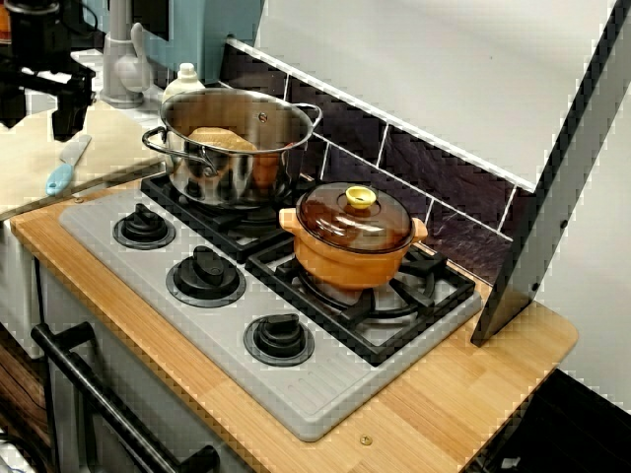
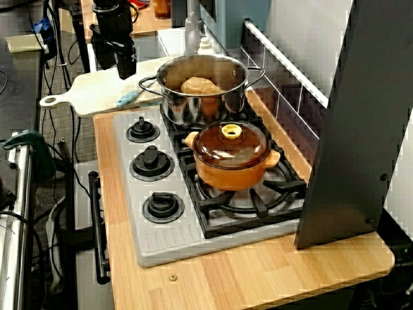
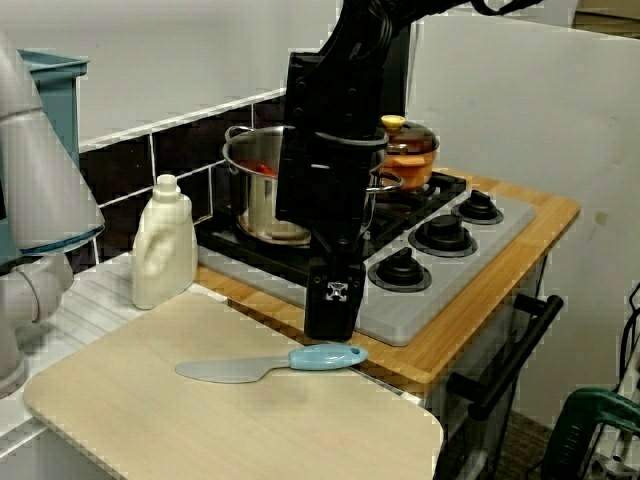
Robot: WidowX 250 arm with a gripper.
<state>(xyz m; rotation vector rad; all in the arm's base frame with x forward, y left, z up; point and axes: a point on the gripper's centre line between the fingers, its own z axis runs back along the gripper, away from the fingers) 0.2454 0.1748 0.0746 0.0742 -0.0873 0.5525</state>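
The wooden counter carries a grey stove that fills the middle of the view from the knob side, with three black knobs in a row along its near edge. Left of the stove, a pale cutting board takes up the lower half of the view across the board.

A steel pot stands on the stove's back burner, upper centre of the knob-side view, with a tan lump inside it. Just beside it, on the burner to the right, sits an orange casserole under a brown glass lid with a yellow knob.

A white bottle stands upright at the left of the board view, near the tiled wall and off the board.

The black gripper hangs at the centre of that view, pointing straight down over the board's far edge; its jaws are spread wide.

A blue-handled knife lies flat on the board just below the gripper, handle to the right and grey blade to the left. The jaws hold nothing.
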